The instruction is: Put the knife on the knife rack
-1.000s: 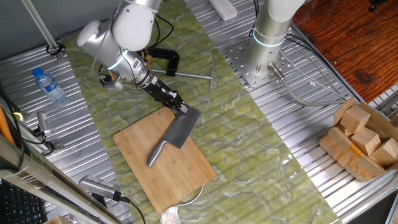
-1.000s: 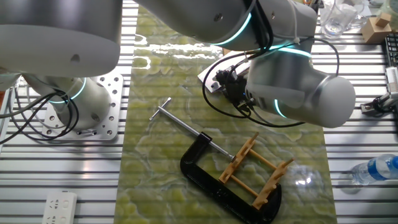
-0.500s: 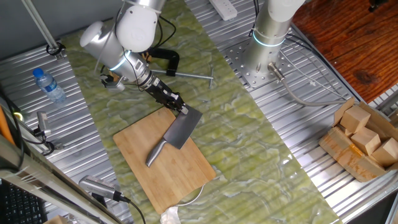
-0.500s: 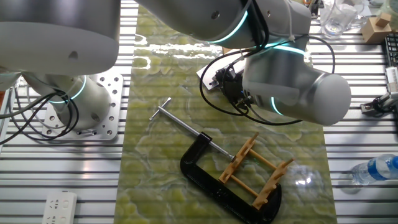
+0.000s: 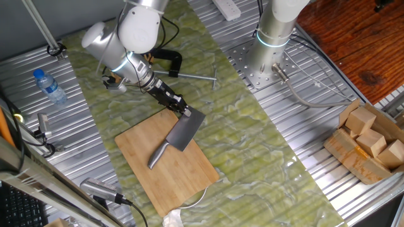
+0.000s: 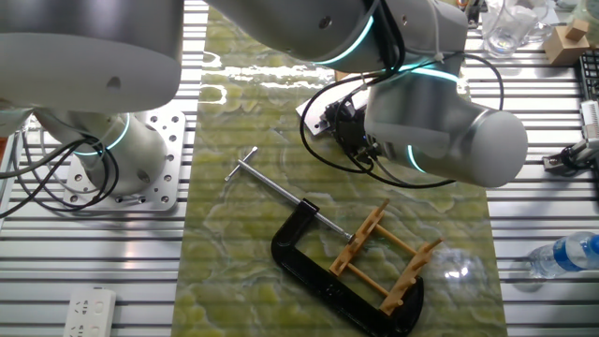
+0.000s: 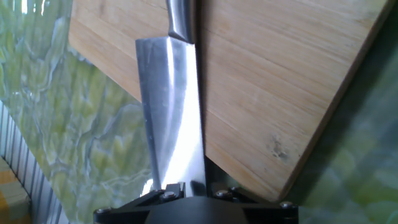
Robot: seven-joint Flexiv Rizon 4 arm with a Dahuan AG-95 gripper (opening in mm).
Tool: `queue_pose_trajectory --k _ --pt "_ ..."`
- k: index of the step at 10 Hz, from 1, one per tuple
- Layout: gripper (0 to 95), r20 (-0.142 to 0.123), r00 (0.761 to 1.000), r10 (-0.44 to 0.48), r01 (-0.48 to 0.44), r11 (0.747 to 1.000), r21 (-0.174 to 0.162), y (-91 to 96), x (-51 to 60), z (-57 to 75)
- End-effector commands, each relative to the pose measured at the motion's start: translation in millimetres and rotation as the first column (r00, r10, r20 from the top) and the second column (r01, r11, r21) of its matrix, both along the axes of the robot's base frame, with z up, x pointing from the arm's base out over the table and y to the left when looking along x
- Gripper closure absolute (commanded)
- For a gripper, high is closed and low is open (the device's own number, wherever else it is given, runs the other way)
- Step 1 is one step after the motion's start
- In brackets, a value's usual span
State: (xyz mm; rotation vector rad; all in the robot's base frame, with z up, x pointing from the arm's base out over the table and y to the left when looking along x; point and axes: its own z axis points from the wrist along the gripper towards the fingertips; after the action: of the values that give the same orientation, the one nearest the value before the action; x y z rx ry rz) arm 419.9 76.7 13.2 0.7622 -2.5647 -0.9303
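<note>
Fingers [image 5: 187, 111] pinching knife [image 5: 178, 133] blade tip — arm slanted low over cutting board [image 5: 189, 169]

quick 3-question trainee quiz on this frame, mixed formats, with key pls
1. True or false: the knife already sits in the rack.
2. What does the knife lie on? A) cutting board B) bare metal table C) cardboard box
3. Fill in: the pincer is at the knife's ____ end, opposite the handle.

Key: 1 false; 2 A; 3 blade.
</note>
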Motion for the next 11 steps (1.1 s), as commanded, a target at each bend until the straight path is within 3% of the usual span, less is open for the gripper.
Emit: queue_pose_trajectory --k 1,2,6,11 --pt "76.0 0.000 1.000 -0.004 0.004 1.000 -0.001 0.4 0.3 -0.1" --pt "95.0 0.000 1.000 -0.007 0.007 1.000 -0.003 0.8 0.4 -0.2" --pt "95.0 -0.013 1.000 -0.022 0.022 1.000 0.004 2.8 0.5 1.7" --pt "95.0 -0.018 0.999 -0.041 0.040 0.999 -0.024 5.6 1.0 10.5"
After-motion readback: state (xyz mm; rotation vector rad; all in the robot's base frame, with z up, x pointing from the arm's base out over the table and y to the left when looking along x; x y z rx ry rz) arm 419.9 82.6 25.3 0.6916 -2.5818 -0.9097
